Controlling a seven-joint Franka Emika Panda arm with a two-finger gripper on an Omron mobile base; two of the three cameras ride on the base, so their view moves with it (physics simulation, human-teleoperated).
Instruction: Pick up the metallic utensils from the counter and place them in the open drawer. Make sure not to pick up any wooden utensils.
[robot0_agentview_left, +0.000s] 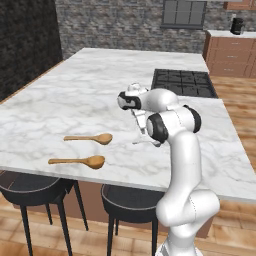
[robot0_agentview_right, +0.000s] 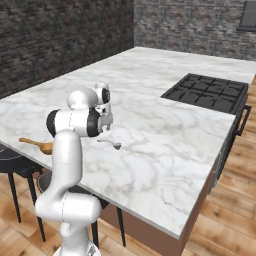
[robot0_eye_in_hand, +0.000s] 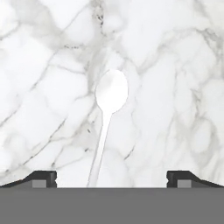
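Note:
A slim silver spoon (robot0_eye_in_hand: 108, 113), one of the metallic utensils, lies on the white marble counter (robot0_eye_in_hand: 48, 87), bowl away from me and handle running down between my fingertips. My gripper (robot0_eye_in_hand: 112, 177) hangs open just above it, a dark tip on each side of the handle's end. The right base view shows the gripper (robot0_agentview_right: 106, 123) pointing down over the spoon (robot0_agentview_right: 111, 144). In the left base view the spoon (robot0_agentview_left: 141, 142) peeks out beside the arm. Two wooden utensils, tan spoons (robot0_agentview_left: 91, 138) (robot0_agentview_left: 80, 161), lie left of it near the counter's front edge. The open drawer is out of view.
A black cooktop (robot0_agentview_left: 183, 82) is set into the counter's far right part. Two dark stools (robot0_agentview_left: 29, 188) (robot0_agentview_left: 128, 202) stand under the front edge. Reddish-brown wall cabinets (robot0_agentview_left: 231, 52) stand at the back right. One wooden spoon (robot0_agentview_right: 36, 144) shows behind my arm.

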